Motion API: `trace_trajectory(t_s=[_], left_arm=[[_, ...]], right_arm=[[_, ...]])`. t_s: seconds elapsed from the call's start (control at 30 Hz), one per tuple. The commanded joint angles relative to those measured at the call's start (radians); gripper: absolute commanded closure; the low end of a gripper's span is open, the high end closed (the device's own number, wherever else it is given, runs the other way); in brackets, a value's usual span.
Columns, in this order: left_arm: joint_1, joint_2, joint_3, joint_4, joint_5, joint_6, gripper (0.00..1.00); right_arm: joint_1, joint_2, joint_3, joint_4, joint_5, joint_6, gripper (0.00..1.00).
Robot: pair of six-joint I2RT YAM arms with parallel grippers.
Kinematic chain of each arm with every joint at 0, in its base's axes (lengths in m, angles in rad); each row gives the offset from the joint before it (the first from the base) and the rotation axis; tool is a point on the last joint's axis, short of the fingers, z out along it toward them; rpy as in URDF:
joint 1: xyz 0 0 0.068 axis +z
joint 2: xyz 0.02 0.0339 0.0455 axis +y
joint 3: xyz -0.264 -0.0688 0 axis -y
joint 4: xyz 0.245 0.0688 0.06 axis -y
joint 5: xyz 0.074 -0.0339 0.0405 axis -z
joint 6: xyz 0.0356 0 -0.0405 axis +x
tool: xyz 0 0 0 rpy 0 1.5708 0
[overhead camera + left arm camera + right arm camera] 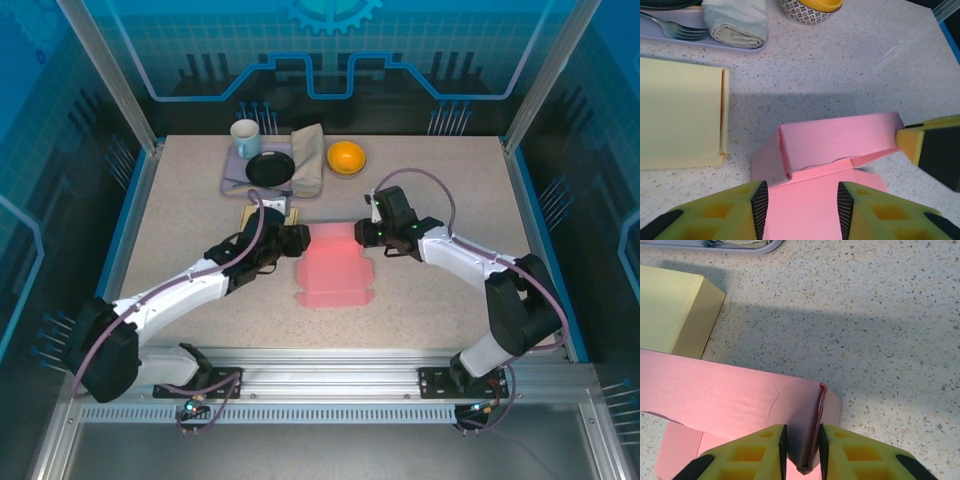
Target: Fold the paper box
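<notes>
The pink paper box (335, 265) lies half-folded at the table's centre, its back wall (840, 135) standing up. My left gripper (298, 240) hovers at the box's left end. Its jaws (802, 205) are open, and the flat pink panel lies under and between the fingers without being pinched. My right gripper (368, 235) is at the box's right end. It (803, 445) is shut on an upright folded side flap (812, 430) of the pink box (730, 400). One right fingertip (932, 145) meets the back wall's right end.
A pale yellow box (268, 215) (680, 120) (675, 310) lies just left of the pink one. Behind, a lilac tray (232, 182) holds a mug (245, 138), black plate (270, 168) and folded cloth (308, 158), with an orange bowl (346, 157) beside it.
</notes>
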State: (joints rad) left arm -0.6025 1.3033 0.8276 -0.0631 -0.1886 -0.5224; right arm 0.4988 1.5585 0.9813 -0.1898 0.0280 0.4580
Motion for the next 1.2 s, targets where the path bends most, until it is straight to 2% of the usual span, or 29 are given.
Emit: trace_trajectory(t_s=[0.0,0.23,0.57,0.77,0.97,1.17], left_arm=[[0.009,0.063,0.053,-0.023,0.051,-0.030,0.59],[0.012,0.140,0.082,-0.022,0.053,-0.068,0.66],[0.026,0.207,0.102,-0.031,0.015,-0.112,0.80],[0.027,0.249,0.097,-0.012,0.050,-0.158,0.86],[0.027,0.251,0.101,-0.018,0.043,-0.173,0.88],[0.031,0.243,0.171,-0.145,-0.019,-0.135,0.85]], right_arm=[[0.015,-0.017,-0.018,-0.036,0.030,-0.015,0.75],[0.019,-0.017,-0.019,-0.040,0.033,-0.024,0.75],[0.023,-0.014,-0.017,-0.043,0.036,-0.033,0.75],[0.027,-0.010,-0.018,-0.045,0.040,-0.036,0.75],[0.041,-0.009,-0.018,-0.051,0.068,-0.030,0.76],[0.049,-0.008,-0.017,-0.073,0.121,0.009,0.76]])
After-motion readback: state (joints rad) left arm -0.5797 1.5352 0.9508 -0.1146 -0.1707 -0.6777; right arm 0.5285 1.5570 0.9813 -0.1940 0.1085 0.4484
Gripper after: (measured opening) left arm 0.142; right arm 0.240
